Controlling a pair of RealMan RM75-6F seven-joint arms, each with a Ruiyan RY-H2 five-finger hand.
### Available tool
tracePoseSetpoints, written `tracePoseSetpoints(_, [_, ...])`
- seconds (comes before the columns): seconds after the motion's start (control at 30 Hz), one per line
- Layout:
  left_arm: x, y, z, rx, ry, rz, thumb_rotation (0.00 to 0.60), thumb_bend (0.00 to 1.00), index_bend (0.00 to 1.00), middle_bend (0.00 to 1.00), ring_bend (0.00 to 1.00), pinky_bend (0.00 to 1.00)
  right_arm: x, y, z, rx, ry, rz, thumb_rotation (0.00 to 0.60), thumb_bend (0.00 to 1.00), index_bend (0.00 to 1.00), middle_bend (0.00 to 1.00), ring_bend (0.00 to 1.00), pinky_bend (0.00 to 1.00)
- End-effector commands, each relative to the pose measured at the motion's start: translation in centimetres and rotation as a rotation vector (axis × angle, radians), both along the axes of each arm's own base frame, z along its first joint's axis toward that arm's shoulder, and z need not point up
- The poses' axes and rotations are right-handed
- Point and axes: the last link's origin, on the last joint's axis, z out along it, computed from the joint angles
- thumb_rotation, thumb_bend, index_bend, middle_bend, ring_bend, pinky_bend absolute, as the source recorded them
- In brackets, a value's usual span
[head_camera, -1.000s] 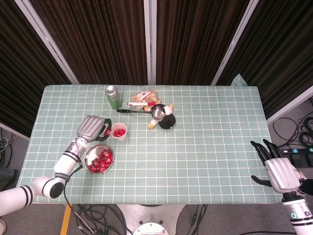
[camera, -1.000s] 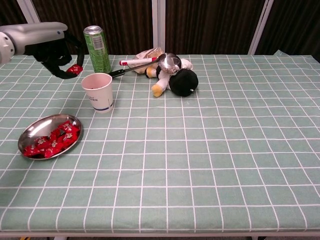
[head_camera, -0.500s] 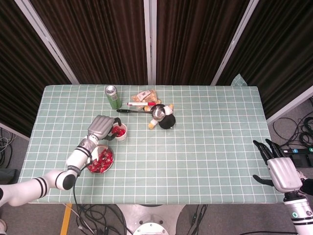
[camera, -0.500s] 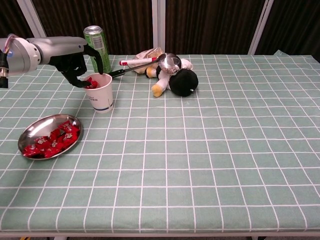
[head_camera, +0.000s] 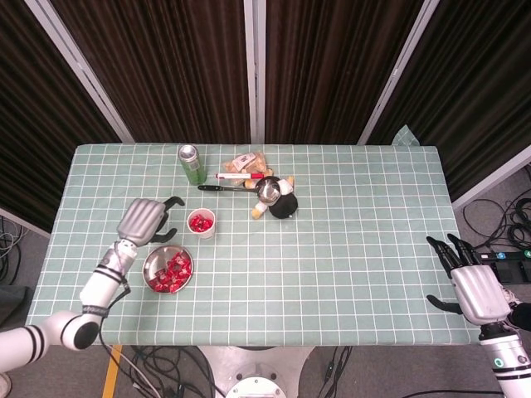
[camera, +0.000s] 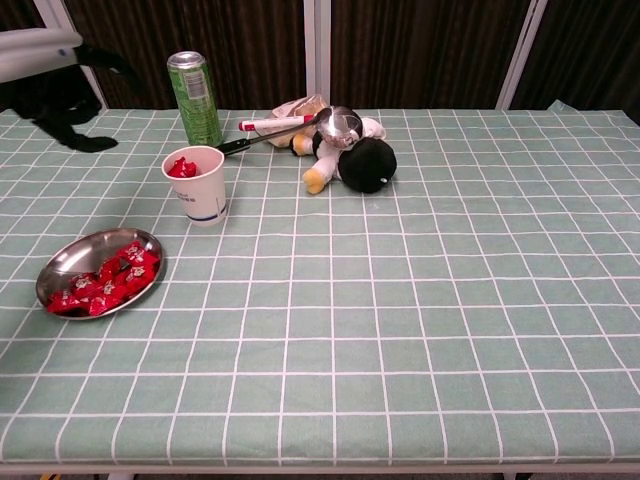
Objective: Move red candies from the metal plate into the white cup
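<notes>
The white cup (camera: 197,184) stands straight up on the counter (camera: 420,300), with its open mouth facing up. Red candies (camera: 181,167) sit inside it. The metal plate (head_camera: 153,267) lies flat just in front of the cup, a little to the cup's left. More red candies are piled on the plate, mostly on the side near the cup.

Half a second ago the left hand (head_camera: 143,220) was right over the cup with a candy in its fingers. Now that hand has moved away to the left of the cup, and it holds nothing. Its fingers (head_camera: 172,201) are spread a bit and point toward the cup. The hand floats above the counter, palm down.

The right hand (head_camera: 474,290) is far from the cup, off the counter's right edge. It holds nothing, its fingers are spread, and it has hardly moved.

Behind the cup stands a green can (camera: 195,98). Farther right of the cup lie a stuffed toy (camera: 362,158), a ladle (camera: 338,124) and a red marker (camera: 272,124).
</notes>
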Motion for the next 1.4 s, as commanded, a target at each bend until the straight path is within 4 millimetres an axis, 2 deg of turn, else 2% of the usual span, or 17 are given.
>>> tracePoseSetpoints(0.03, [-2.0, -2.7, 0.7, -0.015, 0.006, -0.002, 0.600, 0.31, 0.37, 0.95, 0.94, 1.00, 0.0, 0.1, -0.1, 0.001, 0.000, 0.002, 0.600, 0.02, 0.04, 0.15, 0.00, 0.10])
tracePoseSetpoints(0.2, [-3.2, -5.4, -0.3, -0.112, 0.053, -0.023, 0.600, 0.31, 0.45, 0.95, 0.94, 1.00, 0.3, -0.1, -0.1, 0.005, -0.002, 0.013, 0.600, 0.02, 0.04, 0.15, 0.00, 0.11])
tracePoseSetpoints(0.43, [-4.0, -6.8, -2.9, -0.192, 0.130, -0.031, 0.600, 0.31, 0.45, 0.95, 0.94, 1.00, 0.4, 0.1, -0.2, 0.007, 0.001, 0.015, 0.600, 0.02, 0.04, 0.15, 0.00, 0.11])
tracePoseSetpoints(0.73, [-5.0, -5.5, -5.1, -0.222, 0.168, 0.046, 0.600, 0.29, 0.46, 0.96, 0.94, 1.00, 0.6, 0.1, -0.2, 0.006, 0.004, 0.016, 0.600, 0.02, 0.04, 0.15, 0.00, 0.11])
tracePoseSetpoints(1.4, [-4.7, -4.9, -5.6, -0.326, 0.233, 0.072, 0.600, 0.39, 0.43, 0.95, 0.94, 1.00, 0.5, 0.1, -0.2, 0.006, 0.007, 0.002, 0.600, 0.02, 0.04, 0.15, 0.00, 0.11])
